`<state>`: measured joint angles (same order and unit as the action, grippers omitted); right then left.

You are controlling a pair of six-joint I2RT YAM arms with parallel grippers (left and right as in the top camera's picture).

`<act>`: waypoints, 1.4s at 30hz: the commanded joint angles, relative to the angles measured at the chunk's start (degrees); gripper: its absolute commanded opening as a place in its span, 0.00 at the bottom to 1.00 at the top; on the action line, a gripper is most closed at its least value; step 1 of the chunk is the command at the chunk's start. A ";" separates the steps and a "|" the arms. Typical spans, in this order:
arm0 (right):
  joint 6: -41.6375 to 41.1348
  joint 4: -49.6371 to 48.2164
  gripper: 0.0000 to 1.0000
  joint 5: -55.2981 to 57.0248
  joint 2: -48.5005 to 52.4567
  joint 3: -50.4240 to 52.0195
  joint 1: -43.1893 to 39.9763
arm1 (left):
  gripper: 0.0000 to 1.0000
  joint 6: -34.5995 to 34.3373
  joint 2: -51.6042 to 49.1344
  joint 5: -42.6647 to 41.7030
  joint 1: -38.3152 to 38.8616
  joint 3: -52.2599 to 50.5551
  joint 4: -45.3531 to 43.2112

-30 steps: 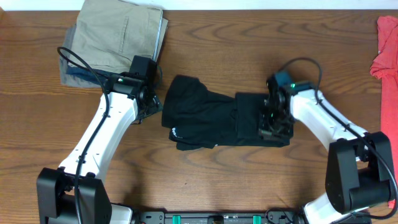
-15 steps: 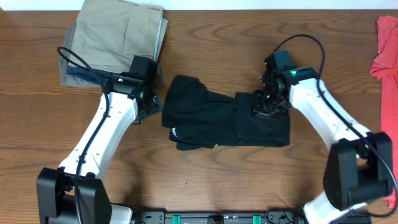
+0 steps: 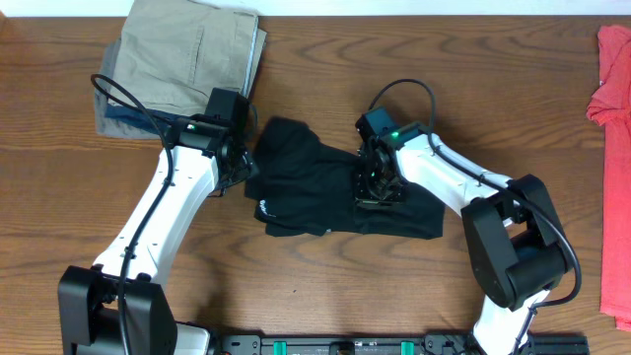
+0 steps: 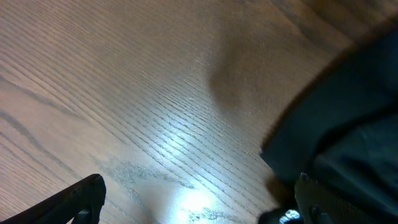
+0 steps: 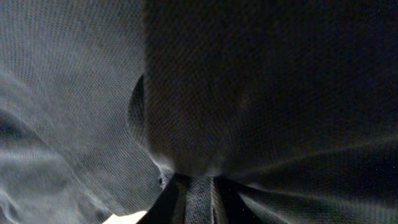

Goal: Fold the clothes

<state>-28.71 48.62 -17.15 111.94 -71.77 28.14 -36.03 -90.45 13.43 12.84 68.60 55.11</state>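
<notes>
Far left of my desk [image 3: 394,59]: a folded khaki garment [image 3: 192,54] stacked on a blue-grey garment [image 3: 110,120].

My left gripper [image 4: 196,202] is fully open, just beside the left edge of the black shirt [image 3: 306,182] and raised well over bare wood.

The shirt lies at desk centre, partly folded. Its long axis runs left to right, dipping slightly toward the right end. The small white logo [image 3: 267,209] sits at the lower left corner. The fabric is soft, matte and wrinkled.

My right gripper [image 3: 376,187] is closed on a gathered pinch of shirt fabric near the middle of the garment.

The desk is brown wood with visible grain. A red garment [image 3: 616,79] lies at the far right edge.
</notes>
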 commanded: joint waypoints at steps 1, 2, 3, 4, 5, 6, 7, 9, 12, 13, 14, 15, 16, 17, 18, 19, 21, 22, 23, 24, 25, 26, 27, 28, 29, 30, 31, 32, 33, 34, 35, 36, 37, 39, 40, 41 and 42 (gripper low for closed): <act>-0.96 2.25 0.11 -0.72 0.70 -2.47 -0.26 | 0.98 -0.26 -0.52 0.02 -0.28 -0.15 0.15; -0.55 4.35 0.12 -0.09 -0.17 -3.91 -1.11 | 0.98 -0.28 -0.52 0.02 -0.28 -0.15 0.15; 0.11 6.40 0.13 0.76 -0.98 -5.29 -1.99 | 0.98 -0.28 -0.52 0.02 -0.28 -0.15 0.13; 0.63 7.93 0.14 1.46 -1.62 -6.32 -2.71 | 0.98 -0.28 -0.52 0.02 -0.28 -0.15 0.13; 1.53 10.12 0.15 2.60 -2.45 -7.80 -3.74 | 0.98 -0.28 -0.52 0.02 -0.28 -0.15 0.13; 2.14 12.35 0.17 3.89 -3.37 -9.22 -4.85 | 0.98 -0.28 -0.52 0.02 -0.28 -0.15 0.13; 2.58 13.97 0.20 5.11 -4.13 -10.23 -5.79 | 0.98 -0.28 -0.52 0.02 -0.28 -0.15 0.13; 3.04 16.39 0.33 7.74 -5.88 -11.50 -7.74 | 0.98 -0.28 -0.52 0.04 -0.28 -0.15 0.13; 3.80 17.00 0.34 10.10 -7.21 -11.52 -10.25 | 0.98 -0.28 -0.52 0.02 -0.28 -0.15 0.11; 4.20 16.96 0.25 10.10 -7.21 -11.50 -11.13 | 0.98 -0.28 -0.52 0.02 -0.28 -0.15 0.11; 4.44 16.59 0.16 10.10 -7.08 -11.26 -11.93 | 0.98 -0.28 -0.52 0.02 -0.28 -0.15 0.11; 4.74 15.54 0.11 10.08 -6.88 -10.75 -12.57 | 0.98 -0.28 -0.52 0.02 -0.28 -0.15 0.11; 5.31 14.29 0.07 10.08 -6.82 -10.10 -13.00 | 0.98 -0.28 -0.52 0.02 -0.28 -0.15 0.11; 5.64 12.28 0.04 10.05 -6.80 -8.94 -13.31 | 0.98 -0.28 -0.52 0.02 -0.28 -0.15 0.09; 5.62 10.56 0.02 9.88 -6.80 -7.76 -13.51 | 0.98 -0.31 -0.52 0.02 -0.28 -0.15 0.09; 5.62 8.70 0.01 8.98 -6.80 -6.38 -13.51 | 0.98 -0.28 -0.52 0.02 -0.28 -0.15 0.07; 5.62 5.42 0.01 6.23 -6.78 -3.74 -13.51 | 0.98 -0.28 -0.52 0.02 -0.28 -0.15 0.09; 5.60 3.82 0.01 4.87 -6.71 -2.51 -13.49 | 0.98 -0.28 -0.52 0.02 -0.28 -0.15 0.11; 5.51 1.60 0.01 3.13 -6.69 -0.96 -13.49 | 0.98 -0.28 -0.52 0.02 -0.28 -0.15 0.11; 5.31 -0.15 0.02 1.99 -6.62 0.20 -13.49 | 0.98 -0.31 -0.52 0.02 -0.28 -0.15 0.09; 4.87 -2.21 0.02 0.85 -6.58 1.44 -13.49 | 0.98 -0.31 -0.52 0.02 -0.28 -0.15 0.07; 4.13 -3.76 0.02 0.24 -6.43 2.36 -13.49 | 0.98 -0.28 -0.52 0.02 -0.28 -0.15 0.00; 3.08 -5.40 0.02 0.15 -6.16 3.32 -13.49 | 0.98 -0.28 -0.52 0.02 -0.28 -0.15 -0.07; 2.29 -6.67 0.02 0.15 -5.84 4.04 -13.49 | 0.98 -0.31 -0.52 0.02 -0.28 -0.15 -0.09; 1.66 -8.13 0.02 0.15 -5.33 4.74 -13.44 | 0.98 -0.28 -0.52 0.00 -0.28 -0.15 -0.07; 1.46 -9.49 0.03 0.17 -4.72 5.20 -13.44 | 0.98 -0.31 -0.52 -0.04 -0.28 -0.15 -0.07; 1.51 -10.51 0.03 0.26 -3.80 5.33 -13.46 | 0.98 -0.28 -0.52 -0.31 -0.28 -0.15 -0.07; 1.53 -11.28 0.04 0.50 -3.04 5.29 -13.46 | 0.98 -0.28 -0.52 -0.70 -0.28 -0.15 -0.09; 1.53 -11.78 0.03 0.83 -2.58 5.29 -13.53 | 0.98 -0.28 -0.52 -1.05 -0.28 -0.15 -0.07; 1.53 -12.15 0.03 1.44 -2.32 5.29 -13.62 | 0.98 -0.28 -0.52 -1.29 -0.26 -0.15 -0.04; 1.53 -12.17 0.03 2.23 -2.32 5.09 -13.81 | 0.98 -0.28 -0.52 -1.51 -0.26 -0.15 0.02; 1.53 -11.93 0.03 2.84 -2.40 4.63 -14.08 | 0.98 -0.28 -0.52 -1.53 -0.26 -0.15 0.15; 1.57 -11.28 0.04 3.04 -2.69 3.78 -14.49 | 0.98 -0.28 -0.52 -1.53 -0.28 -0.15 0.33; 2.71 -8.72 0.06 3.28 -3.26 1.14 -15.50 | 0.98 -0.26 -0.52 -1.53 -0.26 -0.17 0.37; 3.76 -6.62 0.08 3.50 -3.61 -0.83 -16.17 | 0.98 -0.28 -0.52 -1.53 -0.26 -0.28 0.33; 4.61 -4.37 0.10 3.96 -3.96 -2.73 -16.83 | 0.98 -0.28 -0.52 -1.53 -0.26 -0.37 0.33; 5.44 -1.44 0.15 4.81 -4.44 -5.07 -17.68 | 0.98 -0.28 -0.52 -1.53 -0.28 -0.55 0.33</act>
<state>-25.71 44.51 -14.57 109.30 -71.09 12.82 -36.03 -90.45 12.05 12.84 68.60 55.22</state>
